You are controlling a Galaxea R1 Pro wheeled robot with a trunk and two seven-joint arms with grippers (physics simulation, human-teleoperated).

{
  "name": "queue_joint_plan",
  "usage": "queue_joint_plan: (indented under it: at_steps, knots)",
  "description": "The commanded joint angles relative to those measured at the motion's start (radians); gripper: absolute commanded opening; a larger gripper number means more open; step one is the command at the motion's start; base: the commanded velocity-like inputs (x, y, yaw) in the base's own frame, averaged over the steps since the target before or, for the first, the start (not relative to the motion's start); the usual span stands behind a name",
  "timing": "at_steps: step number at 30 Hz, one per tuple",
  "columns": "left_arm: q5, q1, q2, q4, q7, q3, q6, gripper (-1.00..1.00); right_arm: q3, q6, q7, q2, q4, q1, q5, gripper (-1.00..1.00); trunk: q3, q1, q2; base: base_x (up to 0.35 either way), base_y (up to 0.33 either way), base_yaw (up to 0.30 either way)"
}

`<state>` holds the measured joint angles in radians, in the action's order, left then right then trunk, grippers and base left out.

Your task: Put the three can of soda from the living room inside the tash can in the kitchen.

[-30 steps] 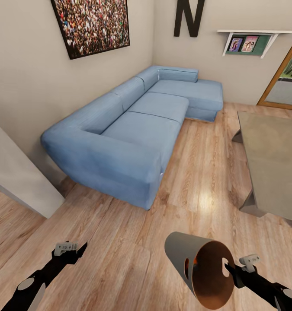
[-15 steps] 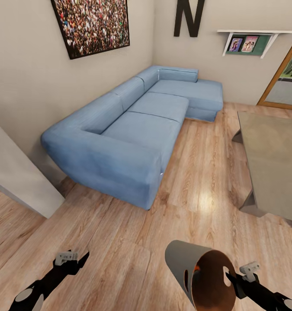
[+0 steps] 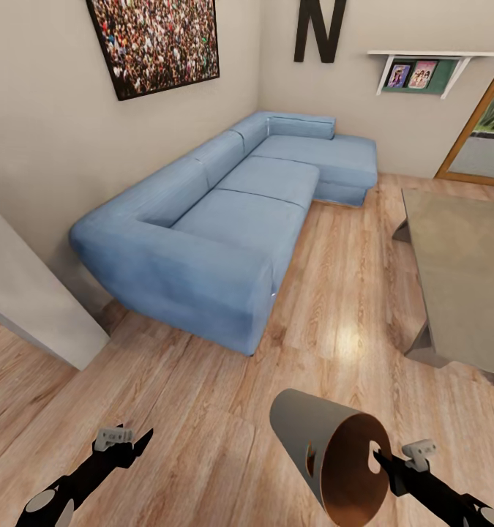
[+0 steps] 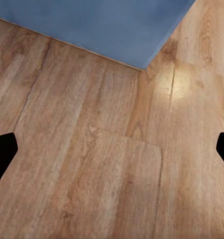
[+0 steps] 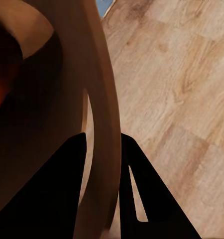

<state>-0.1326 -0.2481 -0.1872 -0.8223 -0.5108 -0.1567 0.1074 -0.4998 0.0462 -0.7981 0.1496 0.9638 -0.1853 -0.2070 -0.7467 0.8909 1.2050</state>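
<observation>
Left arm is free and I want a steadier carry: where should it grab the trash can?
Probably the rim of the trash can, opposite the right gripper, which pinches the rim with one finger inside. The bin is tipped, mouth toward the robot, so the left gripper, jaws open, should come from its own side.

Tilted tash can (image 3: 305, 432) near blue sofa (image 3: 225, 219)

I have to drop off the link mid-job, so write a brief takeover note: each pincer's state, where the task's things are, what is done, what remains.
Right pincer: shut on the rim of the pale grey, copper-lined tapered bin, carried tipped on its side above the wood-plank floor.
Left pincer: open, empty.
An orange glint shows inside the bin, perhaps a can; the count cannot be told.
Blue corner sofa lies ahead, so this is the living room.
Left: confirm the cans, take the bin to the kitchen.
</observation>
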Motion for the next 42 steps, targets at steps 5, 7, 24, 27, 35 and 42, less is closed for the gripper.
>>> queue_joint_plan:
  at_steps: [5,7,24,27,35,42]
  knots:
    - [0.001,0.000,0.000,0.000,0.000,0.000,0.000,1.00,0.002,0.003,-0.010,-0.001,0.001,0.000,0.009,-1.00,0.000,0.000,0.000,0.000,0.000,0.000]
    - [0.001,0.000,0.000,0.000,0.000,-0.001,0.000,1.00,0.002,0.003,-0.010,-0.001,0.001,0.000,0.009,-1.00,0.000,0.000,0.000,0.000,0.000,0.000]
    - [0.001,0.000,0.000,0.002,0.001,-0.001,0.000,1.00,0.001,0.006,-0.007,0.004,0.001,0.000,0.009,-1.00,0.002,0.000,0.000,0.000,0.000,-0.056]
    - [0.001,0.000,0.000,0.002,0.001,0.000,0.000,1.00,0.000,0.006,-0.006,0.005,0.001,0.000,0.009,-1.00,0.004,0.000,0.000,0.000,0.000,-0.213]
    - [0.001,0.000,0.000,0.002,0.001,0.000,0.000,1.00,-0.004,0.006,-0.006,0.006,0.001,0.000,0.009,-1.00,0.009,0.000,0.000,0.000,0.000,-0.230]
    - [0.002,0.000,0.001,0.003,0.001,0.000,0.000,1.00,-0.007,0.007,-0.005,0.007,0.001,0.000,0.009,-1.00,0.014,0.000,0.000,0.000,0.000,-0.234]
